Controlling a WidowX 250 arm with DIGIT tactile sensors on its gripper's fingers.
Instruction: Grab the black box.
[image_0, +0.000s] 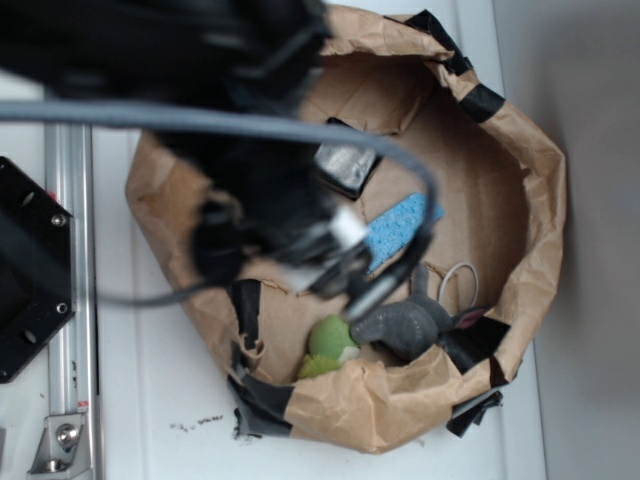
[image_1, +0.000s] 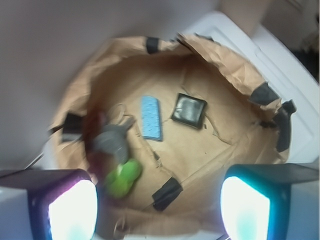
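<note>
Gripper (image_1: 159, 210): nearest the wrist camera, its two fingers (image_1: 70, 205) stand wide apart at the bottom corners of the view, released and holding nothing; it hangs above the bag, touching none of the contents.
Arm (image_0: 250, 170): in the exterior view it is a dark blur across the upper left, with a grey cable (image_0: 200, 122) arching over the bag.
Paper bag (image_1: 230, 65): brown, rolled down into an open nest, patched with black tape strips (image_1: 166, 193) along the rim and floor.
Green toy (image_1: 124, 177): lies closest to the fingers in the wrist view, near the bag's wall.
Grey toy (image_1: 111, 141): just beyond the green one and touching it; its finer shape is too blurred to tell.
Blue sponge (image_1: 151, 117): flat on the bag floor, past the grey toy.
Black box (image_1: 189, 110): flat on the bag floor just beside the sponge, apart from it, glossy top up; in the exterior view it sits partly behind the arm.
Table (image_0: 160, 400): white, under the bag.
Black plate (image_0: 30, 270): with screws, at the left edge beside a metal rail (image_0: 70, 300).
</note>
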